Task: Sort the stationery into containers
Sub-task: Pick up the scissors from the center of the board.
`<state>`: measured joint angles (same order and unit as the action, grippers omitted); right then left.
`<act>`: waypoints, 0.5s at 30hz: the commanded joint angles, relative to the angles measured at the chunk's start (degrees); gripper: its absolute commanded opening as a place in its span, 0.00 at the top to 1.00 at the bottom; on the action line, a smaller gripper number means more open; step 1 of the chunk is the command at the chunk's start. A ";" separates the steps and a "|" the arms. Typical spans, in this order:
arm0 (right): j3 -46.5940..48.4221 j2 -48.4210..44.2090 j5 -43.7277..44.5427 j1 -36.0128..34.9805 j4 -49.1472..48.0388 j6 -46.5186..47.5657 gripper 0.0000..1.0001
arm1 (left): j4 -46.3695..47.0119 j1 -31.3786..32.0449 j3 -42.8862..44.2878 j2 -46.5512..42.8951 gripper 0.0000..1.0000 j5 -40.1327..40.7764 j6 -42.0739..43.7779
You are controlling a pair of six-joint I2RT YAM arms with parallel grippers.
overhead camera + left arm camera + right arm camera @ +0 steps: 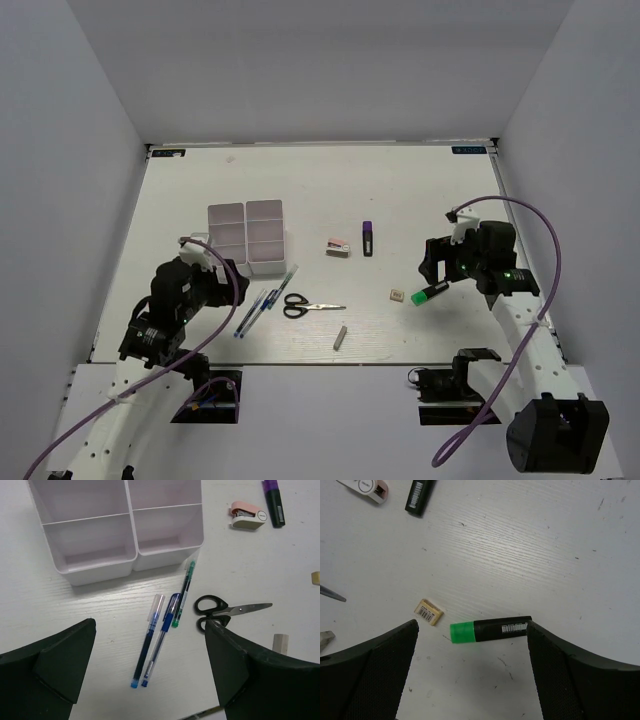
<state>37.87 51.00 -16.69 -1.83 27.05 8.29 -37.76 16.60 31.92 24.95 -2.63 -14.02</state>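
Green-capped black plastic highlighter (490, 630): lying flat on white counter (530, 550), right side, near small beige block (429, 612). Judged light, rigid, smooth-barrelled; pinch across mid-barrel. Right gripper (470, 652) above it, jaws spread, holding nothing.

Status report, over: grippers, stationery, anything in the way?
Left gripper open above pens. Right gripper open over highlighter, not gripped. Tray empty, nothing sorted. Nothing seen blocking.

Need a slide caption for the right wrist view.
Open right gripper frames the green highlighter lying between its fingers, with the beige cube just beside the cap.
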 commanded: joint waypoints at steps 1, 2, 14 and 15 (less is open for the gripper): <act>0.54 -1.87 -2.30 0.42 -0.33 -0.56 0.10 | 1.55 -0.34 -0.37 0.80 0.00 -4.39 0.66; 0.11 -2.57 -2.56 0.51 -0.85 -0.21 0.10 | 1.81 -0.34 -0.54 1.76 0.04 -5.35 0.75; -2.09 -6.79 0.49 0.51 -0.06 7.00 0.10 | 3.21 -0.25 0.07 10.56 0.72 -14.94 0.67; -1.92 -6.45 1.65 0.51 -0.07 7.17 0.10 | 3.22 -0.08 0.07 11.78 0.97 -14.60 0.57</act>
<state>36.56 45.08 -18.41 -1.41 27.29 13.91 -36.27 16.60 31.73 36.01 -14.76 -13.45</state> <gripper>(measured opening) 0.901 0.163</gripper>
